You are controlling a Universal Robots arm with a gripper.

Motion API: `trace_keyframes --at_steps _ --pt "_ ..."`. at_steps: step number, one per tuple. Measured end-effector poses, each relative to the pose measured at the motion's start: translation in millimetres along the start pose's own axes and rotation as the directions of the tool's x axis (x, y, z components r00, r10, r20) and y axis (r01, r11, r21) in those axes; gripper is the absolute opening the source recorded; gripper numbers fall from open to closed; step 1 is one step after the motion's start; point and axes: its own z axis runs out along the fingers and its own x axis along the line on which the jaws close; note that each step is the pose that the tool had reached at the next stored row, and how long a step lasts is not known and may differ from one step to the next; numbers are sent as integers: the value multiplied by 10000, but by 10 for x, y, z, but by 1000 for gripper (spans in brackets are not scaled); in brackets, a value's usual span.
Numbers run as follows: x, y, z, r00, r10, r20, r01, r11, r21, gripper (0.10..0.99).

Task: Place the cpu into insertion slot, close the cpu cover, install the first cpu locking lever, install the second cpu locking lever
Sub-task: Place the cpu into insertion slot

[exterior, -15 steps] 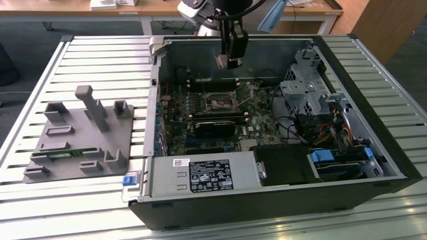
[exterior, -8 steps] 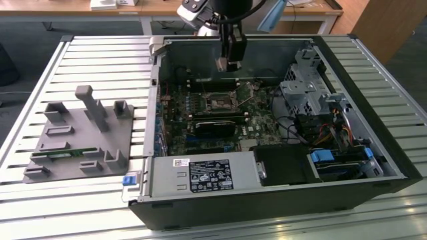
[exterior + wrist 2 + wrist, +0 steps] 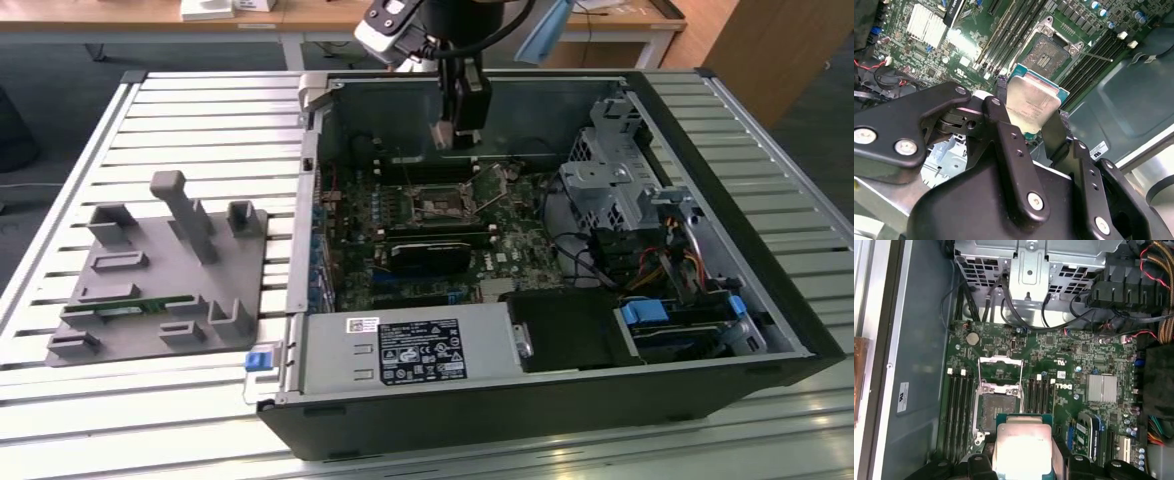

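On the exterior view's left I note a grey fixture block (image 3: 160, 270) lying on the slatted metal table (image 3: 80, 130); wooden desks (image 3: 320, 18) line the room behind. Further right stands the computer case (image 3: 534, 410), side open. My gripper (image 3: 458, 128) hangs over the motherboard (image 3: 1074, 347) — its fingers (image 3: 1004, 135) pinch the cpu (image 3: 1031, 102) by opposite edges. The insertion slot (image 3: 996, 410) lies bare on the board below — cpu cover (image 3: 1000, 371) flipped up.
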Motion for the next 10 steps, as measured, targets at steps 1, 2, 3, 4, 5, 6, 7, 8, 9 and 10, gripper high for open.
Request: trace_keyframes --at_steps 1,2,3,4,5,6,7,8,9,10 --pt "0 -1 11 10000 0 -1 0 10000 -1 525" --pt "0 -2 21 10000 0 -1 0 10000 -1 525" --pt "0 -2 31 10000 0 0 0 10000 -1 525" --pt "0 -3 40 10000 -1 0 1 10000 -1 525" --pt "0 -4 50 10000 0 0 0 10000 1 525" --pt "0 -5 60 10000 -1 1 1 10000 1 525" --pt "0 -5 69 10000 -1 3 1 10000 3 525" --pt "0 -6 79 10000 -1 3 1 10000 2 525" --pt "0 -7 90 10000 -1 5 1 10000 2 525" --pt "0 -8 100 10000 -2 5 2 10000 2 525"
